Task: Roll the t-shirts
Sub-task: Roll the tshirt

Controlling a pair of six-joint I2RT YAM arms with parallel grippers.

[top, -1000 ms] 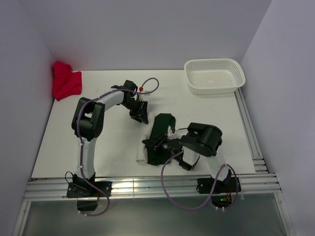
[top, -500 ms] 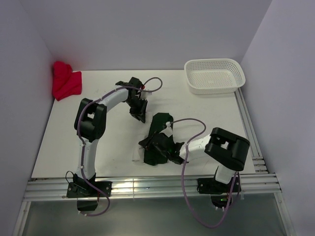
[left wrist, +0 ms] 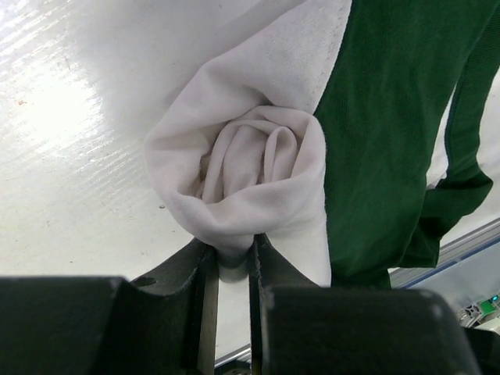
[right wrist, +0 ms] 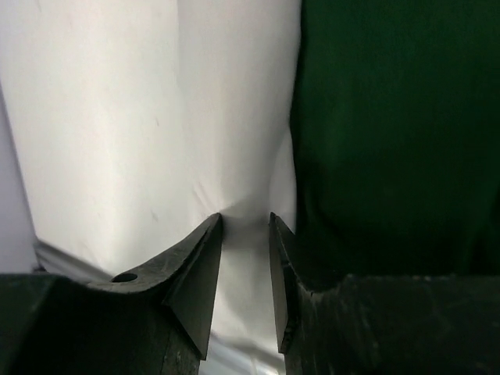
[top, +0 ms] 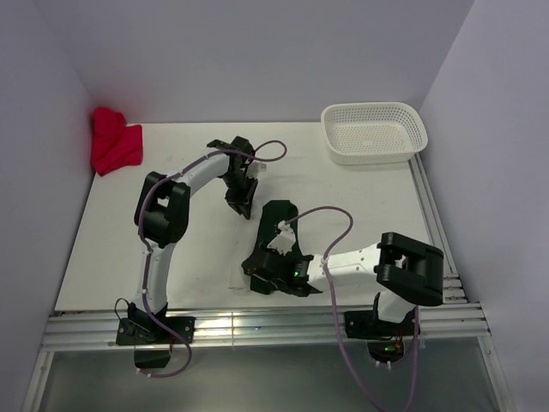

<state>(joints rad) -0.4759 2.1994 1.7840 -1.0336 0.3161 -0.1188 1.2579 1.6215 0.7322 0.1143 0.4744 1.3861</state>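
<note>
- The left gripper has closed down within the last second. Its jaws now clench a fold at the rim of the off-white t-shirt, whose end is wound into a loose spiral right in front of the fingers.
- The right arm has swung its elbow out from over the cloth to the right, and its forearm now reaches low across the table towards the left.
- The right gripper has come to the near end of the shirts. Its jaws stand narrow over off-white cloth beside the dark green t-shirt.
- That wrist view is very close and dim, but the gap between the fingertips suggests the jaws merely rest on the cloth rather than nip a fold.
- From above, the two shirts lie together mid-table between the grippers. The green one is uppermost and only a pale strip of the off-white one shows at the near left.
- That strip now sits a little nearer the front edge than a second ago, so the bundle has been drawn along with the right arm.
- My reading is that only one end of the off-white shirt is now held, so the roll has started but is slack and needs tightening. The green shirt is not yet rolled.
- The basket and the red cloth have not moved.
</note>
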